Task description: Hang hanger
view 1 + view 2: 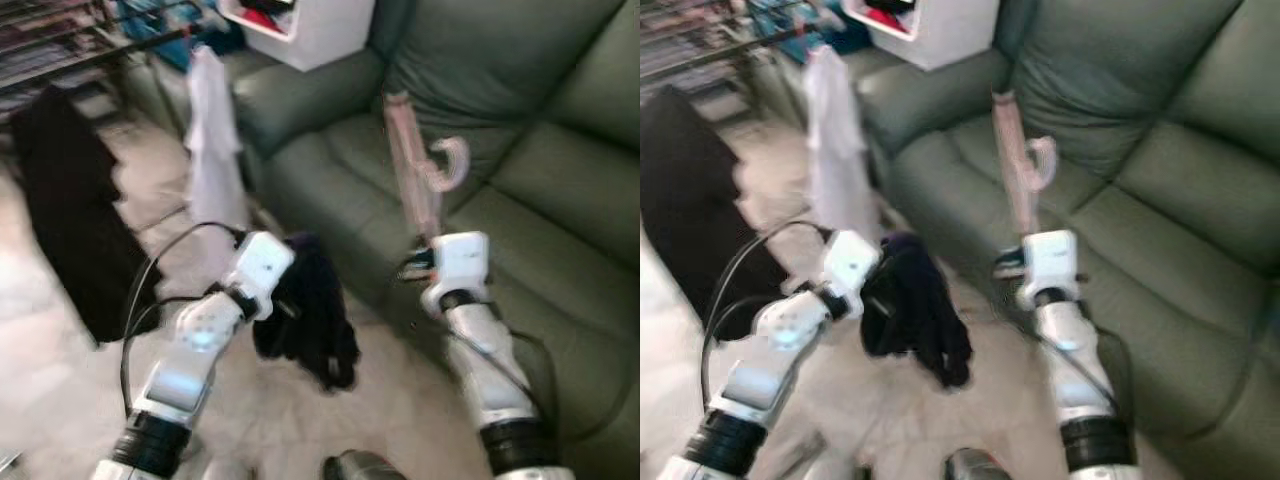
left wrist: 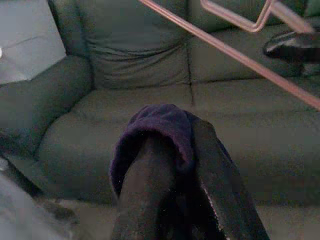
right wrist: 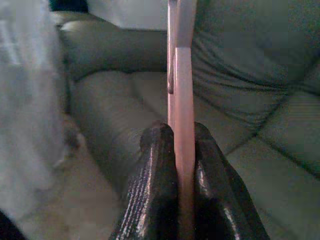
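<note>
The pink hanger (image 1: 420, 180) is off any rail and in the air, so the hanging itself is not yet done; judging by the scene, the carry is under way and the placing remains. The right gripper (image 3: 182, 150) has its jaws closed tight on the flat pink bar of the hanger, which rises upright from the grip with its hook curling near the top, above the front edge of the green sofa (image 1: 540, 200) seat. The left gripper (image 2: 170, 165) holds a dark purple garment (image 1: 310, 320), the cloth bunched over and between the jaws so that they look clamped on it, the rest of it drooping toward the floor (image 1: 60, 390) just in front of the sofa. Both white forearms reach forward and up from the lower edge of the head views, the left bent inward at the wrist, the right nearly straight with the hanger standing above it. Toward the far left corner of the room a white garment (image 1: 212, 140) and a black garment (image 1: 70, 220) hang from a dark rack (image 1: 120, 45), which is the likely place for the hanger. It looks as though the purple garment may still have to go onto the hanger before that.
</note>
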Robot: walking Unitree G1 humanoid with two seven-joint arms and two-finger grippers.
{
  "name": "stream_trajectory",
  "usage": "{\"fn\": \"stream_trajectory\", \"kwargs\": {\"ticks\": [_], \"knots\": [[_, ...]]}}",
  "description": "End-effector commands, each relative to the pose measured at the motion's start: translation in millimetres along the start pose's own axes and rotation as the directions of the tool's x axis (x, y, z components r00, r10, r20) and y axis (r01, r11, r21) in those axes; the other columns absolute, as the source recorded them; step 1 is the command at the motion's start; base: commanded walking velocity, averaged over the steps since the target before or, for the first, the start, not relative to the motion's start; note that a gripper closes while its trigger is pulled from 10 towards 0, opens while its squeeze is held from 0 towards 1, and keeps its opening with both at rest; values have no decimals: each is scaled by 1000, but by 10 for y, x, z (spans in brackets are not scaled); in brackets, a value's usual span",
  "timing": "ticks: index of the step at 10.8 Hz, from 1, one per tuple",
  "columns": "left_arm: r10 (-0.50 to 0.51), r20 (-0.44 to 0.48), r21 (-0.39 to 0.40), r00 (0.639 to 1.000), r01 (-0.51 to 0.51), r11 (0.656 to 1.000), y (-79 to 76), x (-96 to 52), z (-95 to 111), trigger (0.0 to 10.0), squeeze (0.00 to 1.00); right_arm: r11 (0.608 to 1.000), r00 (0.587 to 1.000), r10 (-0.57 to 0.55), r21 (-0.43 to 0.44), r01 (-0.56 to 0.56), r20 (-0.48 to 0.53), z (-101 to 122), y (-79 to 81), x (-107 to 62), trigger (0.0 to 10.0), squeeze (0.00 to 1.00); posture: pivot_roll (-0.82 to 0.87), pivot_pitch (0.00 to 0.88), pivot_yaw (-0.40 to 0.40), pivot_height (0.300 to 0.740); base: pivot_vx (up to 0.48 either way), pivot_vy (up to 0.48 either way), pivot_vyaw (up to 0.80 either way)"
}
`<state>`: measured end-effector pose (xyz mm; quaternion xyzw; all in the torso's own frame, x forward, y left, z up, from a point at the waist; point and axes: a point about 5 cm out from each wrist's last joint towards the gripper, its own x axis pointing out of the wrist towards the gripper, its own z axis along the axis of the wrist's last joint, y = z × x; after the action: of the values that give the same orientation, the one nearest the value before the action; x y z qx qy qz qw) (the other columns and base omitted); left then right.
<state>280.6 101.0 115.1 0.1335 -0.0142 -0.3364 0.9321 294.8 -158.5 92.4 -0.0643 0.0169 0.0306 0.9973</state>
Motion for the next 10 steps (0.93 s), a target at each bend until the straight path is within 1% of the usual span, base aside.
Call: {"fn": "stream_trajectory", "kwargs": {"ticks": [1,2,3,4,5,6,7,8,9,10], "knots": [[9,24,17,1000,-9,1000,21,-8,64,10000,0,1000,999,30,-2,-30,27,54,69,19,10000,0,-66,109,-78,740,259,0,-800],[6,24,16,1000,-7,1000,-3,-3,64,10000,0,1000,999,29,-6,-29,23,47,49,26,10000,0,-63,113,-89,740,244,0,-800],[30,-9,16,1000,-29,999,-10,-19,28,10000,0,999,999,39,-11,-39,6,12,41,21,10000,0,-62,119,-100,740,0,0,0],[65,-42,-27,997,-66,997,18,-32,-26,10000,0,998,999,53,-16,-53,-3,-19,65,9,10000,0,-60,115,-99,740,0,0,0],[92,-58,-32,994,-94,995,61,-42,-52,10000,0,998,998,63,-9,-63,-6,-27,115,12,10000,0,-53,110,-96,740,0,0,0],[41,-60,-65,997,-44,997,32,-49,-37,10000,0,997,997,72,1,-72,3,1,171,35,10000,0,-50,112,-93,740,0,0,0],[-62,-65,-116,996,54,992,-51,-75,-29,10000,0,997,997,76,2,-76,2,1,189,44,10000,0,-47,111,-90,740,0,0,0],[-269,-95,-176,958,250,952,-176,-180,-42,10000,0,996,996,85,-1,-85,4,12,195,62,10000,0,-49,127,-88,740,0,0,0],[-196,-149,-87,969,185,979,-26,-178,-80,10000,0,997,997,78,-4,-78,1,7,168,76,10000,0,-43,122,-85,740,0,0,0],[43,-248,65,968,-28,998,352,-128,-177,10000,0,998,998,63,-8,-63,-6,-1,138,95,10000,0,-36,122,-80,740,0,0,0]]}}
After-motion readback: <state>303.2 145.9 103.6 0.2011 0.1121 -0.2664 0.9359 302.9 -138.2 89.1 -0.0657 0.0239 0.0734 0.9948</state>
